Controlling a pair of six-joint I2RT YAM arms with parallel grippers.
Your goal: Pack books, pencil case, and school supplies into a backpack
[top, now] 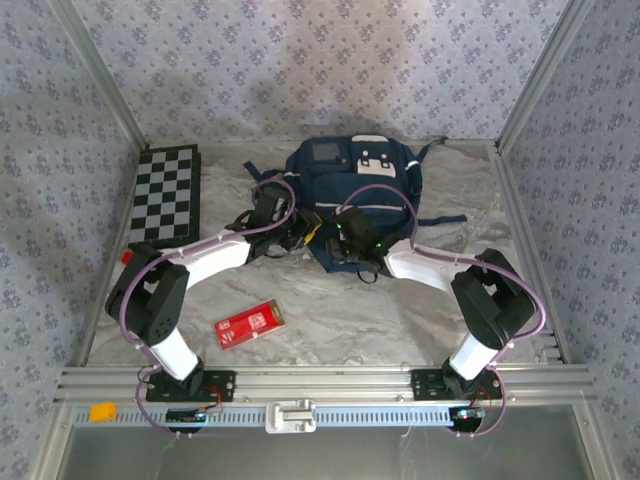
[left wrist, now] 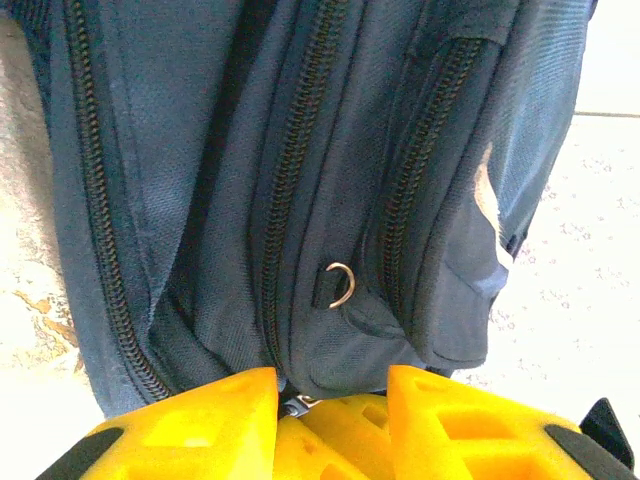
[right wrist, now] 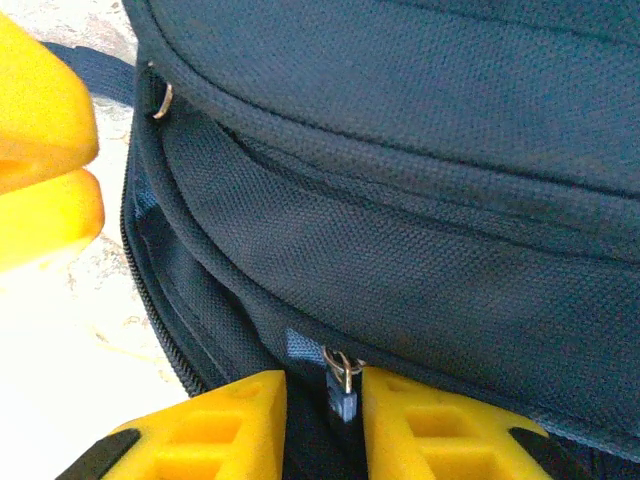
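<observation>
far off to the left of the left pincer (left wrist: 332,378) lay one chequered board (top: 165,195), flat on the table. the left pincer was right up against the near end of the backpack (top: 355,170). its yellow fingers (left wrist: 200,425) had a gap between the tips. a small metal bit (left wrist: 297,404) sat low in that gap. i could not tell if the fingers were squeezing it or just sitting beside it. three zip lines ran up the bag in front of this pincer.

behind the left pincer, back toward the arm bases, lay one red pencil case (top: 250,322). it was well apart from both pincers, and the left arm was the nearer one. its long side lay on a slant. it was on the table, not yet in the bag.

in front of both pincers lay the one backpack. its long way ran straight away from them toward the far wall.

the right pincer (right wrist: 322,378) was close beside the left one, on its right. a zip pull (right wrist: 342,385) stood between its fingertips, in a thin gap. i could not tell if it was pinched. i think the next move was to tug that zip open, so the pull sitting right at the tips mattered most.

count: two pincers, one backpack, one pencil case, one board.
</observation>
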